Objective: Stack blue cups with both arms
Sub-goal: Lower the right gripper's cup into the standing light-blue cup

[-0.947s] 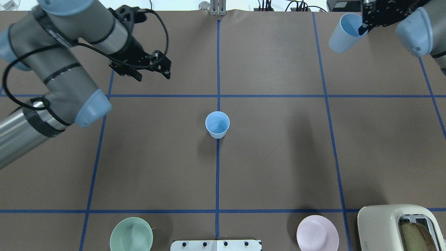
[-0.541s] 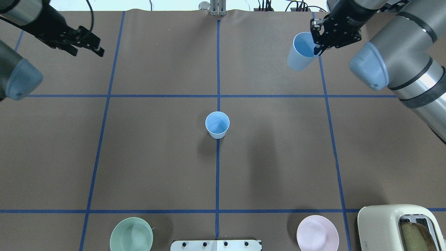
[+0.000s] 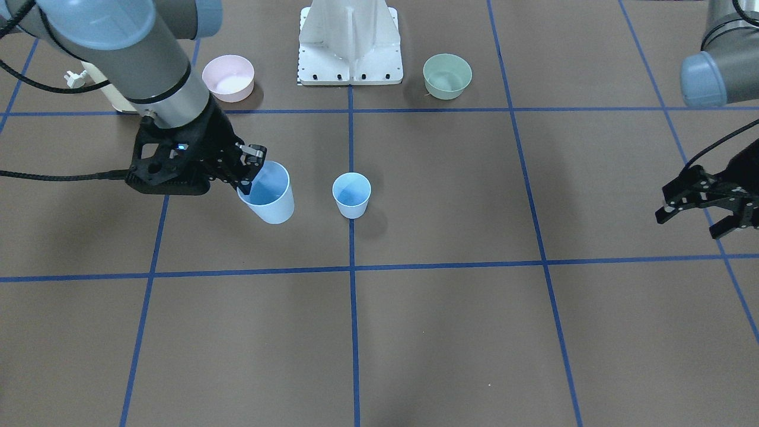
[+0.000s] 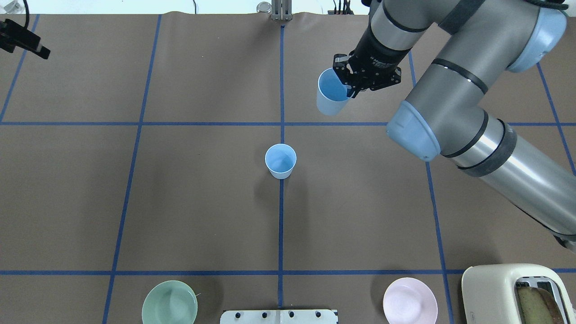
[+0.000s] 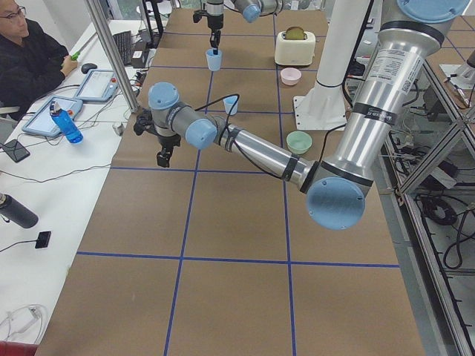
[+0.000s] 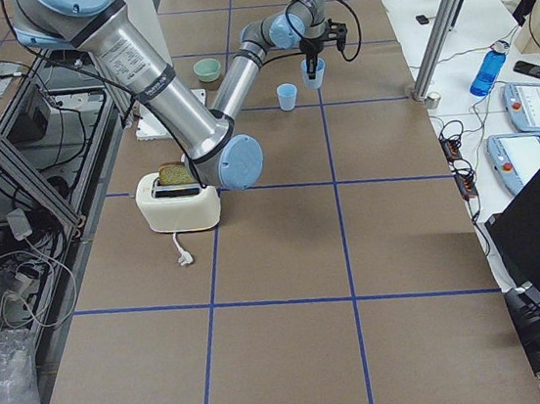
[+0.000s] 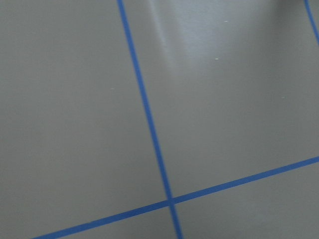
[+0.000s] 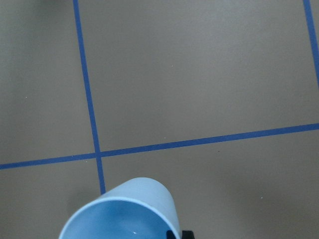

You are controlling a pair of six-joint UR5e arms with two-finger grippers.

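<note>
- Cups were apart: the held cup (image 4: 332, 92) hung tilted above the table (image 4: 180, 202), its rim pinched in the clenched right hand (image 4: 350, 90); the standing cup (image 4: 280, 160) sat upright on the centre tape line (image 4: 280, 225).
- Step in hand, as I judged it: carrying. Next, the held cup needed centring over the open mouth, righting, then lowering.
- Against half a second before, the held cup had come nearer the centre; the standing cup had not shifted.
- Left hand (image 3: 691, 220), released and empty, had drawn farther outward.
</note>
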